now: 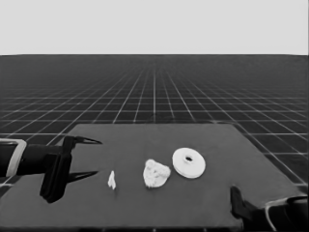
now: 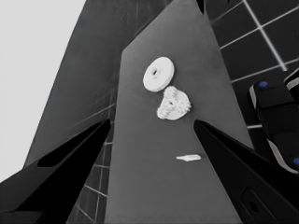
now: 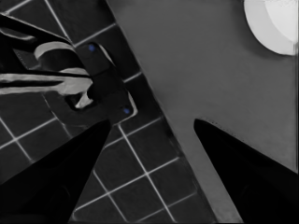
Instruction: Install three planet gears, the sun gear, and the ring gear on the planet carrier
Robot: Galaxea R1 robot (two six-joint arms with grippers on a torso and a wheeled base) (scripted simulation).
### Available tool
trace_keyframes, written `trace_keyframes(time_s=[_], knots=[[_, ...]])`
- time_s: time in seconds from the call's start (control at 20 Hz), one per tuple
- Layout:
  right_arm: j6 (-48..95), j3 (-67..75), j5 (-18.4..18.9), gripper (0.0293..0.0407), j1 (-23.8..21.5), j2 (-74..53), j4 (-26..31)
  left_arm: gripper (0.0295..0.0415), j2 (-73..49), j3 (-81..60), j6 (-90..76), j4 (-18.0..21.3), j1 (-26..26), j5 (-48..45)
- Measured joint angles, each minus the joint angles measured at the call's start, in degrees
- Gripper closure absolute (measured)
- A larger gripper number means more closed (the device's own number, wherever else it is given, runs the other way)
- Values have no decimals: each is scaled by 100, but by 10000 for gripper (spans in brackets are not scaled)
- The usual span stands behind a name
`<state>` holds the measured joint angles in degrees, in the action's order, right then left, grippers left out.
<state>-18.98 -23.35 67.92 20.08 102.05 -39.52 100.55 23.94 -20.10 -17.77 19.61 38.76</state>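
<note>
Waiting over the table's (image 1: pixel 207 140) left end with left gripper (image 1: pixel 91 157) spread wide and empty, right gripper (image 3: pixel 149 135) also gaping at the near right corner, while gears (image 1: pixel 155 174) sitting clustered on the smaller round part mid-table, larger round part (image 1: pixel 189 162) lying close to it on the right, thin white piece (image 1: pixel 112 180) lying left.

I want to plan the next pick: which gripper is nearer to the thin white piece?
Left. The left gripper waits at the table's left end, just beside the thin white piece; the right gripper sits parked at the near right corner, much farther off.
</note>
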Motion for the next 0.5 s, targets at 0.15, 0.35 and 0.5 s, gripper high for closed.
trace_keyframes(time_s=[0.15,0.35,0.5], knots=[[-2583,-1349,1573,301,-1866,1591,2231,326,0,0,0,0,0,0],[-3617,-6483,1814,314,-2507,4572,3339,326,0,0,0,0,0,0],[-3473,-7416,1846,315,-2485,4998,3422,326,0,0,0,0,0,0]])
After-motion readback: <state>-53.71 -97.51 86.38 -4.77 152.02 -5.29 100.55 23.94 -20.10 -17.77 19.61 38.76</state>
